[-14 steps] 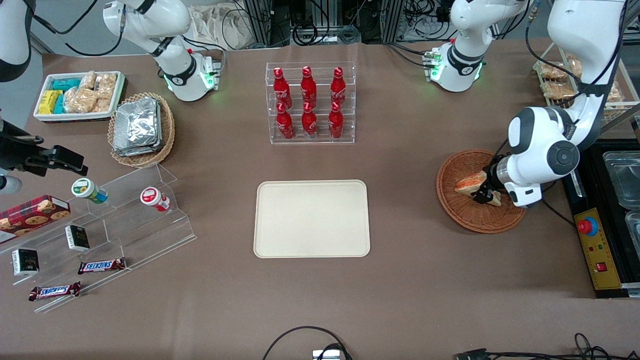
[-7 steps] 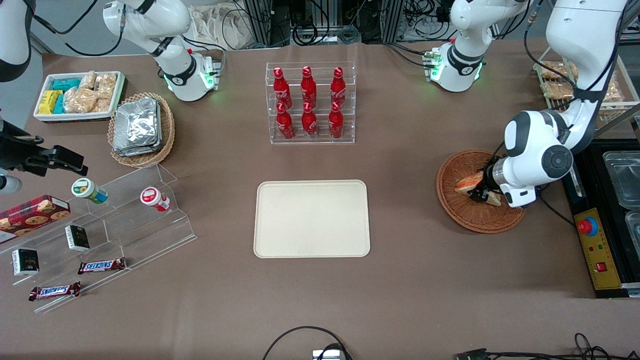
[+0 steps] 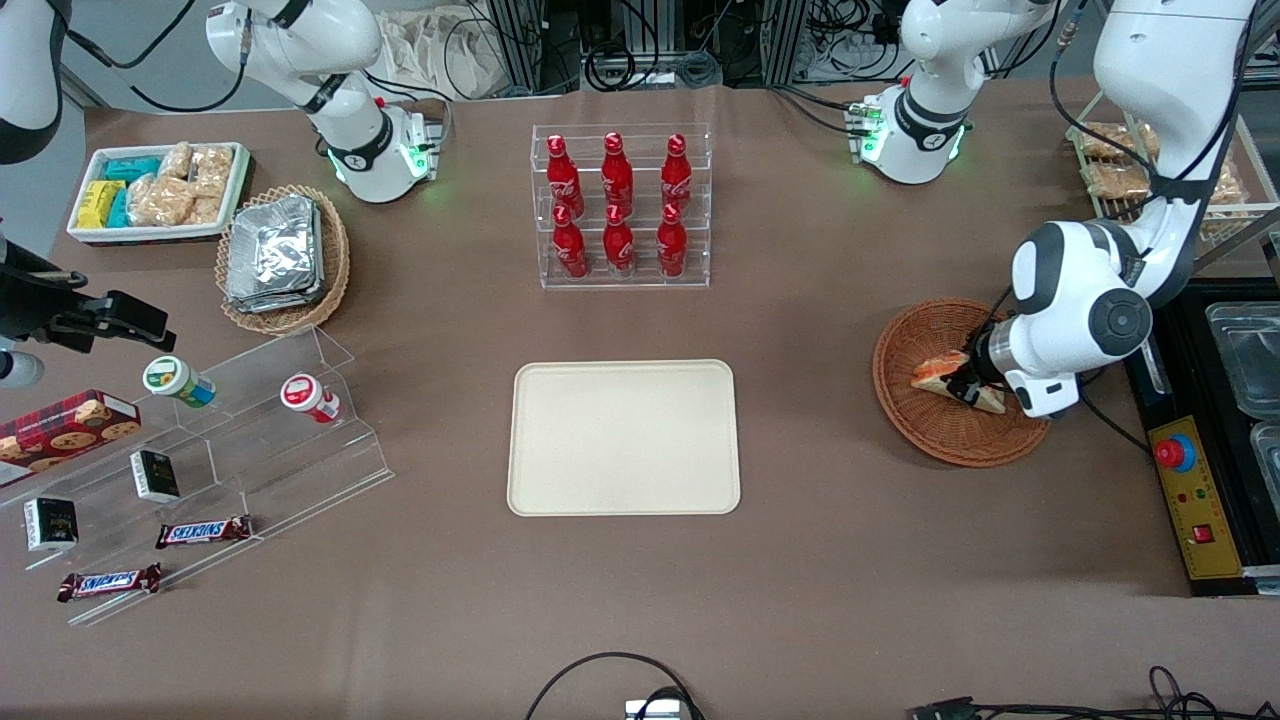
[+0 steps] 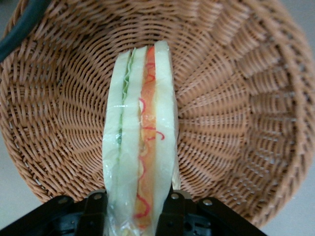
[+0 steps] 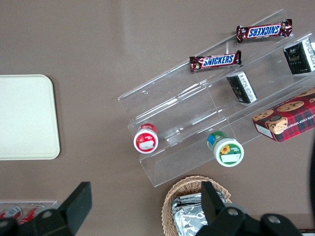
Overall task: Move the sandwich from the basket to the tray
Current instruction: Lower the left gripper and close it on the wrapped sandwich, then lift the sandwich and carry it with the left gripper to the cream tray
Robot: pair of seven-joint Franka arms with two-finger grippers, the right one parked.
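Gripper clamped on the sandwich in the basket

The gripper (image 4: 134,209) has its two fingers (image 4: 93,211) pressed against the sides of the sandwich (image 4: 140,142), which sits over the basket (image 3: 925,420) at the working arm's end of the table (image 3: 800,560). The tray (image 3: 623,437) lies well apart, mid-table.

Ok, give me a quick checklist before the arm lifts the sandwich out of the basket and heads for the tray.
1. Tool closed on the sandwich, a finger on each bread face: ok.
2. Sandwich clear of the basket floor: cannot tell.
3. Wrapper and filling intact: ok.
4. Tray bare, ready to receive: ok.
5. Tabletop between basket and tray free of objects: ok.
6. Cola bottle rack farther from the front camera than the tray, off the straight path: ok.
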